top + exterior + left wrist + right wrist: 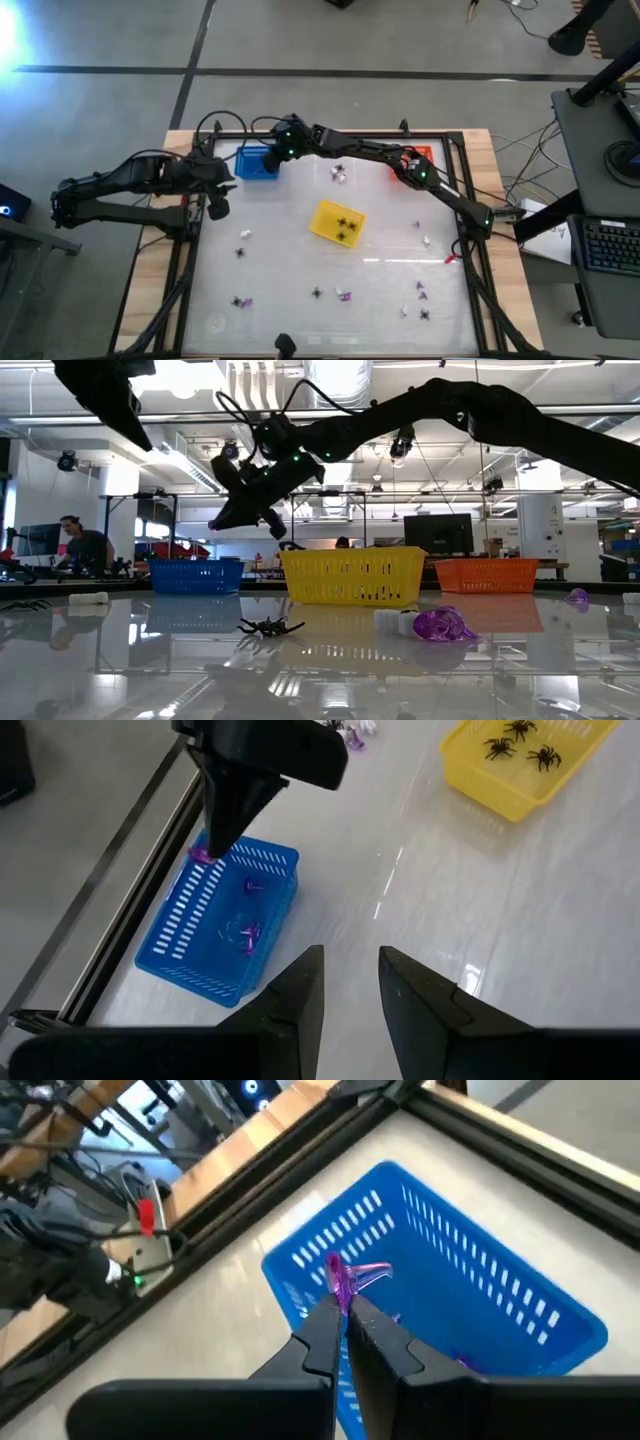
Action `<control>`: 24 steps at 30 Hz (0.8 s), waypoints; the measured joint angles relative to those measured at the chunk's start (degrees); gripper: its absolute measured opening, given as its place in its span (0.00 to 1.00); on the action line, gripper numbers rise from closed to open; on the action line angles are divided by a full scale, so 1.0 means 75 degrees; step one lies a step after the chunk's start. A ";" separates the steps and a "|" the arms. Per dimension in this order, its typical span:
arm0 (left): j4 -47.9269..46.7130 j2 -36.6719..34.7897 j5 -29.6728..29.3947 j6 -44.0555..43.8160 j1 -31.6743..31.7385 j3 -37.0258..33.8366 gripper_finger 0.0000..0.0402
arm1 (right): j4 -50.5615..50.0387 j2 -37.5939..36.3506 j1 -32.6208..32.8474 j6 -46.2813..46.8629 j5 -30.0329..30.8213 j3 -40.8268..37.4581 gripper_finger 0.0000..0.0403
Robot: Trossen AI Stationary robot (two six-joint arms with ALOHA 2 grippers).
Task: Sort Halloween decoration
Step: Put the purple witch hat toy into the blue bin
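Open tabletop point(300, 262) between scattered toy pieces point(343, 296).

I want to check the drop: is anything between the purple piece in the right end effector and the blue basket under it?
Nothing visible is in the way. The right end effector, shut on the purple piece, hangs over the open blue basket; only a few purple pieces lie inside.
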 joint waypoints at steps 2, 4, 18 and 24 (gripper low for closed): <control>0.0011 0.0000 0.0003 0.0002 0.0000 0.0057 0.20 | -0.0265 0.0000 0.0000 0.0067 -0.0081 0.0000 0.03; 0.0009 0.0000 0.0006 0.0037 0.0000 0.0090 0.20 | -0.0519 0.0000 0.0000 0.0037 -0.0130 0.0000 0.03; 0.0000 0.0018 0.0009 0.0064 0.0000 0.0329 0.20 | -0.0571 -0.0009 0.0000 -0.0339 -0.0077 0.0000 0.03; 0.0003 0.0041 0.0009 0.0064 0.0000 0.0335 0.20 | -0.0545 -0.0026 0.0004 -0.0686 0.0036 0.0061 0.03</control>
